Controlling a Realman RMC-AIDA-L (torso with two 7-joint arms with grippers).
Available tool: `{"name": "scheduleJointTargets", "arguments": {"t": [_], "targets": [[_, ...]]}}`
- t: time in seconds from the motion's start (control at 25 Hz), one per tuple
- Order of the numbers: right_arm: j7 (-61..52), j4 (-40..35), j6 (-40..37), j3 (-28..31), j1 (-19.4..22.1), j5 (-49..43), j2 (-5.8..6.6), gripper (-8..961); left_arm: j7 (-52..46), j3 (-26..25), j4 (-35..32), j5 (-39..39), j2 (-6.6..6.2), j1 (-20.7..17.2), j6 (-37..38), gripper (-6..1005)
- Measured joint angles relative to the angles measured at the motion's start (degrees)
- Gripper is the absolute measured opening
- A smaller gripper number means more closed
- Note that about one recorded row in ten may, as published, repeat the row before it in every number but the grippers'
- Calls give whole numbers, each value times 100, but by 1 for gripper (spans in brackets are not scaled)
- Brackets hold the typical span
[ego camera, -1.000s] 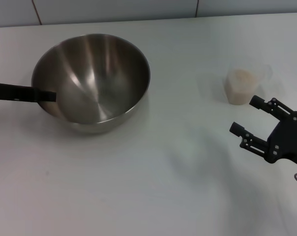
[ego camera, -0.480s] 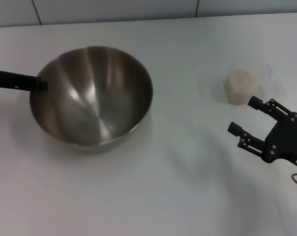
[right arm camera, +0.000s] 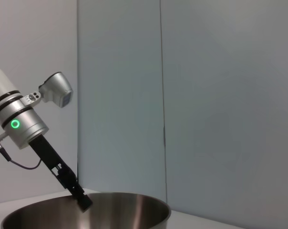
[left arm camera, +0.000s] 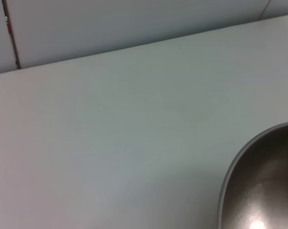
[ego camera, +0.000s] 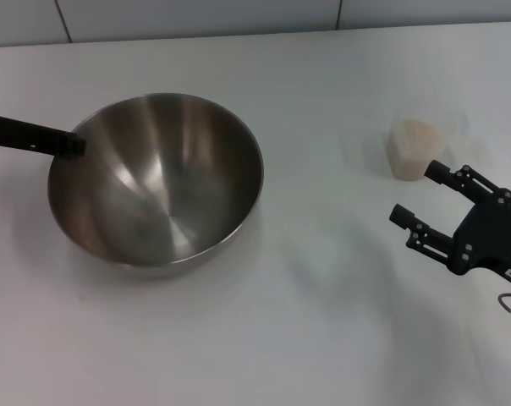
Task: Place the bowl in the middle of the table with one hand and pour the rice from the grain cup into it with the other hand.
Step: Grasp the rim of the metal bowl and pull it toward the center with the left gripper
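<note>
The large steel bowl point(ego camera: 154, 182) sits left of the middle of the white table point(ego camera: 306, 288). At the bowl's left rim my left gripper point(ego camera: 74, 146) is shut on its edge; the right wrist view shows that gripper point(right arm camera: 82, 200) clamped on the bowl point(right arm camera: 110, 210) under its silver arm point(right arm camera: 15, 119). The clear grain cup point(ego camera: 418, 139) stands upright at the right, holding a pale heap of rice point(ego camera: 412, 135). Just in front of the cup my right gripper point(ego camera: 416, 190) is open and apart from it. The left wrist view catches only the bowl's rim point(left arm camera: 258, 191).
A tiled wall point(ego camera: 196, 17) runs along the table's far edge. Bare white tabletop point(ego camera: 323, 211) lies between the bowl and the cup.
The bowl has slid toward the table's near side. My right gripper has edged slightly left and toward the cup.
</note>
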State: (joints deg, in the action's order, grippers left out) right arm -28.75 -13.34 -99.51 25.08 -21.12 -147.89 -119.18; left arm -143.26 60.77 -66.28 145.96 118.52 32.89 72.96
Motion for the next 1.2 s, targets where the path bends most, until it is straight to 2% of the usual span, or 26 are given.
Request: {"name": "scheduleJointTargets", "arguments": {"t": [0.28,0.68,1.2], "targets": [[10,31,35,-2,-10,18,0,783,22,-38,-7,22,0,116,42,44],[10,134,117,-18,-26,24,0,782,57,-54,-105,135,-21,490,333,42],[11,261,292,-50,0,23,-5,782,126,-57,-534,116,-11,803,590,40]]}}
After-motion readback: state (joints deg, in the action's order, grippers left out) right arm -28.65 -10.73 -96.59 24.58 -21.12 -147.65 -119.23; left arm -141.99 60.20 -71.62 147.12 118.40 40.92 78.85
